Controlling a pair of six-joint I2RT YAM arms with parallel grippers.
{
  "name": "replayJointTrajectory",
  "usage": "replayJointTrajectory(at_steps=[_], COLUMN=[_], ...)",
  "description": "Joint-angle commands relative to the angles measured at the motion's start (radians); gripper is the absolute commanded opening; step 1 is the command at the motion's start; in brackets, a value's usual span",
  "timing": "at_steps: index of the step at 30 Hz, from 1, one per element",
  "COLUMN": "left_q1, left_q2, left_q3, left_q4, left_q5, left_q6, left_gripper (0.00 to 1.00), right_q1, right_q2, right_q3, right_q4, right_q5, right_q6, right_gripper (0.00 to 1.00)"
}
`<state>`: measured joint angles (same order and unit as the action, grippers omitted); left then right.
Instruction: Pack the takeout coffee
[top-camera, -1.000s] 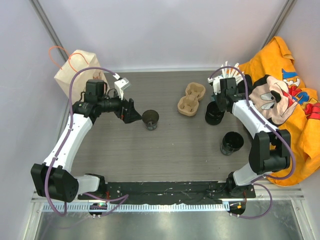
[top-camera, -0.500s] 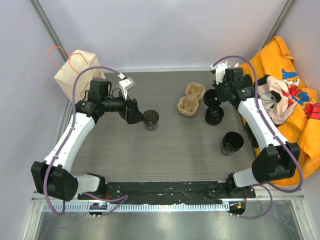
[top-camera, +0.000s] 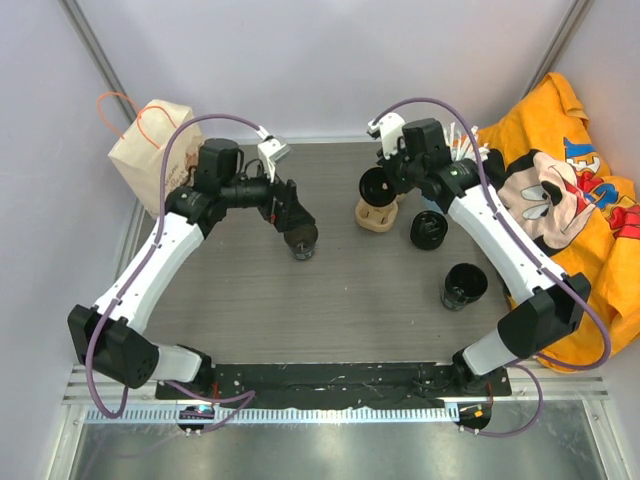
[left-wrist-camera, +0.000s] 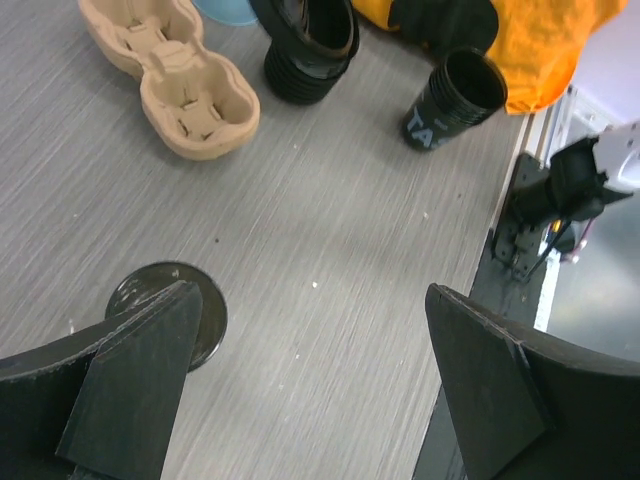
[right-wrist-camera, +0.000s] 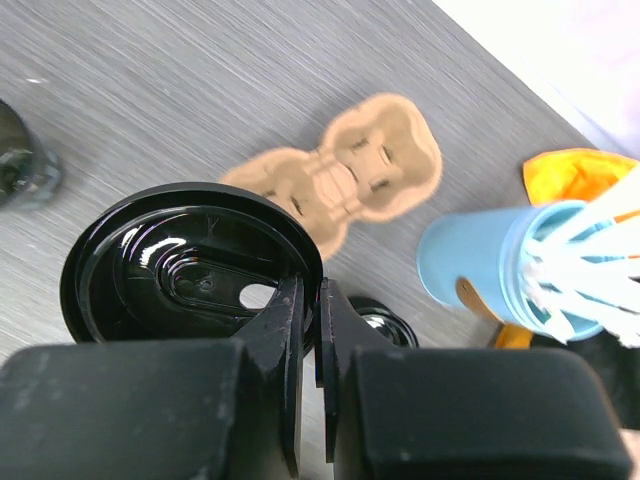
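Black takeout coffee (left-wrist-camera: 145, 288) stands at one fingertip of the spread left tool (left-wrist-camera: 310, 300).

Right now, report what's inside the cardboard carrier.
Cardboard carrier: both wells look empty from the left wrist; from above, the black lid in the right gripper covers part.

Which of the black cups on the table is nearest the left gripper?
The lone cup left of the cardboard carrier, just beneath the open left gripper. The stack of black lids and the open cup stand right of the carrier, near the orange cloth.
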<state>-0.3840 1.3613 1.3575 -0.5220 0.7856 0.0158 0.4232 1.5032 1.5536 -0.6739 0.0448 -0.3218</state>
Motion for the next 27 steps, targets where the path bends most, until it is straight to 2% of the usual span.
replayJointTrajectory(at_steps=[1,13,27], left_q1=[-0.024,-0.024,-0.026], left_q2=[0.036,0.177,0.248], left_q3=[0.011,0.032,0.045], left_q4=[0.129,0.286,0.435], left_q5=[-0.026,-0.009,0.087], left_q6=[-0.175,-0.373,-0.514], left_gripper=[1.0,1.0,1.0], right_q1=[0.068,0.19,0.235], right_q2=[0.028,0.057,0.069], right_q3=[0.075,0.128,0.117], right_q4=[0.014,0.034,0.048], right_q5=[0.038,0.06,0.049], right_q6=[0.032,0.069,0.087], right_gripper=[0.07,0.06,0.06])
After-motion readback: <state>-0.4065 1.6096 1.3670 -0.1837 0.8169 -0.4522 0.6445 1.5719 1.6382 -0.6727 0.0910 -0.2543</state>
